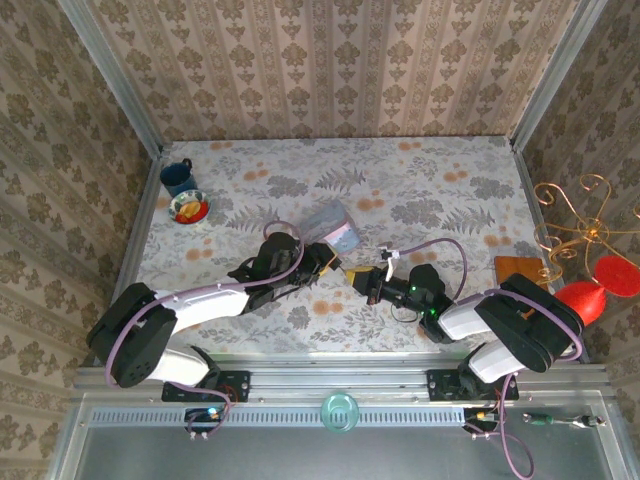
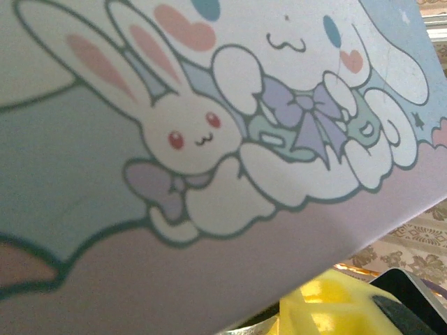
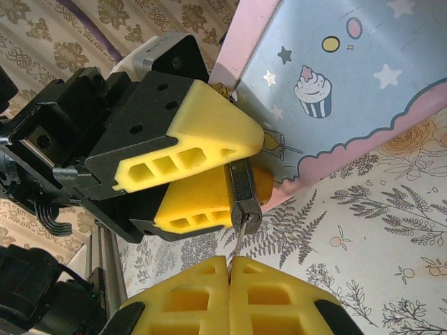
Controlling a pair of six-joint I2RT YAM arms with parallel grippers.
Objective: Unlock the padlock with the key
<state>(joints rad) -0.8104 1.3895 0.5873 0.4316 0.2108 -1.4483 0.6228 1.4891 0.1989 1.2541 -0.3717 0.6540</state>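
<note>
Padlock [image 3: 243, 192] is hanging just in front of the tin's [image 3: 349, 105] lower edge, lifted off the worktop [image 3: 377, 244], with its keyhole face pointing away from the tin. Left fingers [image 3: 202, 132] are clamping its body from two sides. Key [image 3: 238, 244] is showing as a thin sliver running from the keyhole, on the side away from the tin, into the right fingers [image 3: 279, 293], which are pinching tight on it. Cannot tell how deep it is seated.

Risks, as judged:
- Very little metal is sitting in the pinch, so a turn may be twisting the key in the pads instead of rotating the cylinder.
- If the key is only partly inserted, turning may be binding or bending the sliver.
- Turning force may be rolling the narrow padlock inside the left fingers and knocking it against the tin.
- The padlock's tin-side end is hidden by the left fingers, so I cannot tell whether the tin is leaving room for it to spring open.
</note>
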